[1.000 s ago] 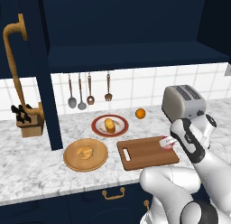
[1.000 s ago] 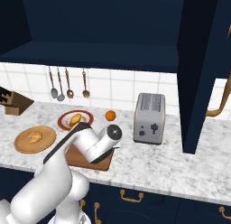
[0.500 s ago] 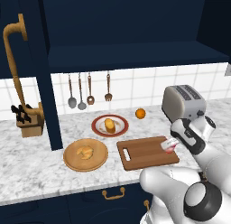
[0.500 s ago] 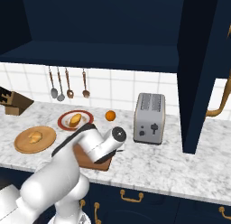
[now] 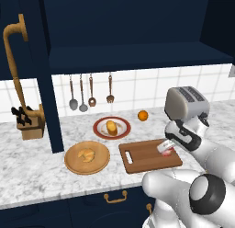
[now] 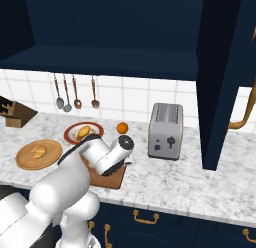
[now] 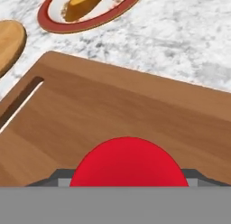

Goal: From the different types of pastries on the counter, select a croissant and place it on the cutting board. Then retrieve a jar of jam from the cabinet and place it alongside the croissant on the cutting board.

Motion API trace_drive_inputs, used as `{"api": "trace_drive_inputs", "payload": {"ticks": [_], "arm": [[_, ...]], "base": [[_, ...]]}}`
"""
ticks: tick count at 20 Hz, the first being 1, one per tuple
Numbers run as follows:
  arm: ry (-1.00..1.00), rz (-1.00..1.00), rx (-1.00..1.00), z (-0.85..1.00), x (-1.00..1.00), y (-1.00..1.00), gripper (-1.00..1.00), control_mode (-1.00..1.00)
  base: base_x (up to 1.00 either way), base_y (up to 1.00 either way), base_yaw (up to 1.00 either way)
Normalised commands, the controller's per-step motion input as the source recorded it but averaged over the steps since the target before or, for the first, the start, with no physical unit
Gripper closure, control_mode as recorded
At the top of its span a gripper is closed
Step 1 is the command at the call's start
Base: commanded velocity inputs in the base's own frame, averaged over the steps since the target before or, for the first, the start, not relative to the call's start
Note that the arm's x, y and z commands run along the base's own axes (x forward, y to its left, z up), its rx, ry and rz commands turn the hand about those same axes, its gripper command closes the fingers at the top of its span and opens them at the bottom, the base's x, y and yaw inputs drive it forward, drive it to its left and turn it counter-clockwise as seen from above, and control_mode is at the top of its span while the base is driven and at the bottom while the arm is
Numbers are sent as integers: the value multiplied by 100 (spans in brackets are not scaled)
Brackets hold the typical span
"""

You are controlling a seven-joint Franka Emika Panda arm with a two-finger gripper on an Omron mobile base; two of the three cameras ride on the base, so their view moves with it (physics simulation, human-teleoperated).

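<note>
Marble counter [image 5: 41, 169] w/ cutting board [image 5: 144, 158], wooden plate [image 5: 73, 162], red-rimmed plate [image 5: 98, 129], toaster [image 5: 183, 102].

Cutting board [image 7: 135, 114] matt grained wood; counter [image 7: 180, 33] veined marble; toaster [image 6: 166, 130] brushed metal

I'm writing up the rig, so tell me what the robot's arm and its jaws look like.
The arm is glossy white with rounded, bulbous links and dark grey to black joint rings, including a round dark cap near the base. The gripper has a light grey body. No cables or markings can be made out.
</note>
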Motion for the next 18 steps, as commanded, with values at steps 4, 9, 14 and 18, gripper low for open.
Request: {"api": "trace_drive_inputs", "payload": {"ticks": [4,9,14,18], "arm": [[0,0,-34,-99,0,100,-100,-100],[-9,0,-12,-44,-16,34,-100,-100],[-22,0,4,19,-72,-16,-100,-100],[-18,0,5,48,-72,-4,-100,-100]], "base": [[0,0,0],[0,0,0],[0,0,0],[0,0,0]]}}
